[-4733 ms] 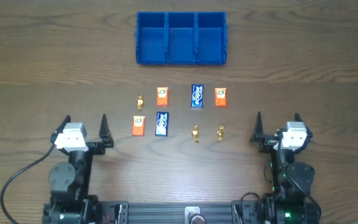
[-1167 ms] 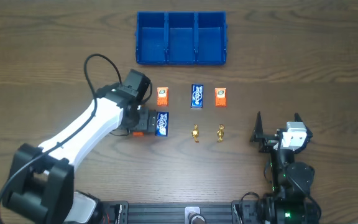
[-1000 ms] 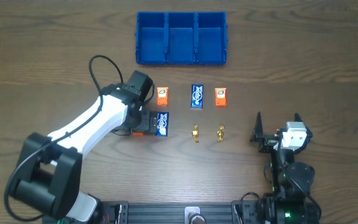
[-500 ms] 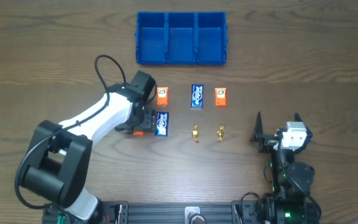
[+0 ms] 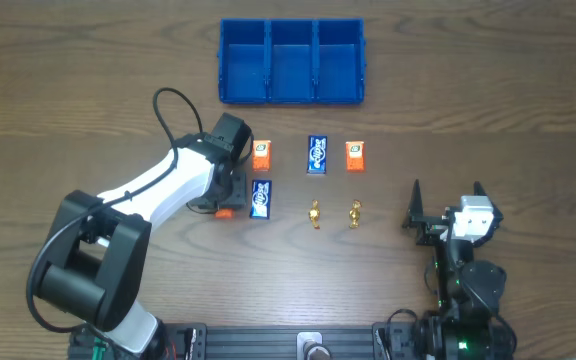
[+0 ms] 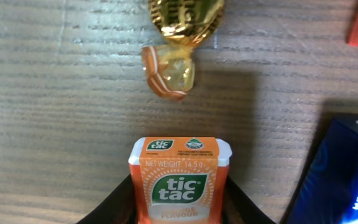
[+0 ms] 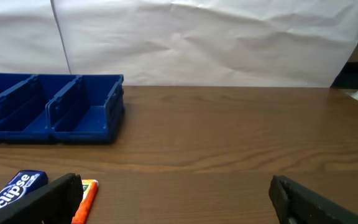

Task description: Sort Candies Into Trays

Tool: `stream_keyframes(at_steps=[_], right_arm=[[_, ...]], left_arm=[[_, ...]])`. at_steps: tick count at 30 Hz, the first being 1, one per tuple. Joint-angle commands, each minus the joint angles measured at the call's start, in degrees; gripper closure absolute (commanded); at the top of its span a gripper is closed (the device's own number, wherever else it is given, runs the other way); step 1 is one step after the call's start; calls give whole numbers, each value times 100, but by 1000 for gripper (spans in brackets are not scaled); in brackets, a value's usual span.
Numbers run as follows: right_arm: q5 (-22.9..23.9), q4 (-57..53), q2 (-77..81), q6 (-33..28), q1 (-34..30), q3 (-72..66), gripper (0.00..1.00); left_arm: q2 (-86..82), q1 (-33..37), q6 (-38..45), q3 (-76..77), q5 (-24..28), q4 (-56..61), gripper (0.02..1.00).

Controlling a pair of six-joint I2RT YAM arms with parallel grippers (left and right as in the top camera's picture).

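Grasp on the orange box [image 6: 180, 180]
The left gripper [image 5: 224, 203] was clamped on it, centre-left; the right gripper [image 7: 173, 190] was spread apart.

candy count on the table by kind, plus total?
orange mint boxes: 3
blue gum packs: 2
gold-wrapped candies: 3
Total: 8
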Motion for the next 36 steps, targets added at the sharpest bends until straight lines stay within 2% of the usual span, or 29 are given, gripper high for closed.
stream_keyframes(at_steps=[1,7,11,16,21,26,36], right_arm=[[-35,-26,-39,-83,-22,-20,5],[-35,-26,-39,-83,-22,-20,3],[-35,-26,-39,-83,-22,-20,3],[-35,-28,-39,-83,-22,-20,3],[-35,-26,-39,-83,-22,-20,3],[-35,-26,-39,-83,-22,-20,3],[-35,-26,-39,-83,-22,-20,3]], left_arm=[[-57,-11,-219,-2,-118,-20,720],[-1073,-7,-592,339,-420,-17,730],[-1191,52,-599,1598,-774,-354,726],[-146,90,-413,3877,-1161,-1217,724],[1228,170,-177,5842,-1182,-1705,720],[2306,326,-164,6826,-1176,-1790,715],[2975,667,422,6918,-800,-1366,713]])
